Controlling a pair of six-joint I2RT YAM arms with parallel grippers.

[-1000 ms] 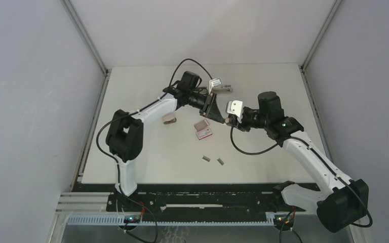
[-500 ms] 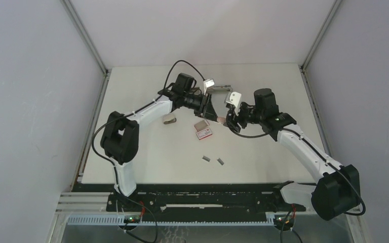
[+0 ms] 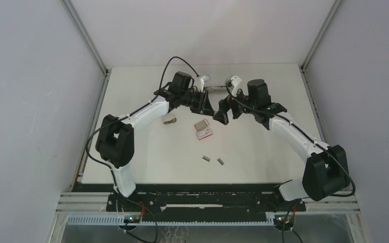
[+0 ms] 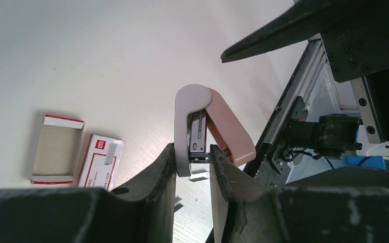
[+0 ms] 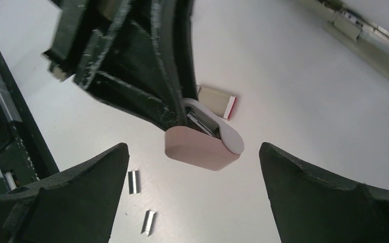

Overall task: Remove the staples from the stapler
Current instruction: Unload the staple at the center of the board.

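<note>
Toward the left of the table (image 3: 147, 152) lies a small beige object (image 3: 170, 119), on its own and too small to make out in detail. Just right of it, the left claw (image 4: 192, 161) is clamped on the stapler (image 4: 226, 126), pinching its lower end between the two dark fingers (image 4: 157, 177) and holding it up off the table. The stapler is hinged open: its pink cover leans away from the white part, and the metal channel shows in the gap between them. On the table in front of that claw sits a red-and-white box (image 3: 203, 129), pulled apart into its open tray and its sleeve, which lie side by side. Nearer the arm bases, two short grey strips of staples (image 3: 206, 158) lie flat on the table close to each other, apart from the box and well away from the stapler. From the right, the right claw (image 5: 192, 147) faces the left one with its jaws spread wide. One finger (image 5: 81, 192) stands on each side of the pink cover, neither touching it. In the right wrist view both staple strips show below the stapler, next to the left-hand finger.
</note>
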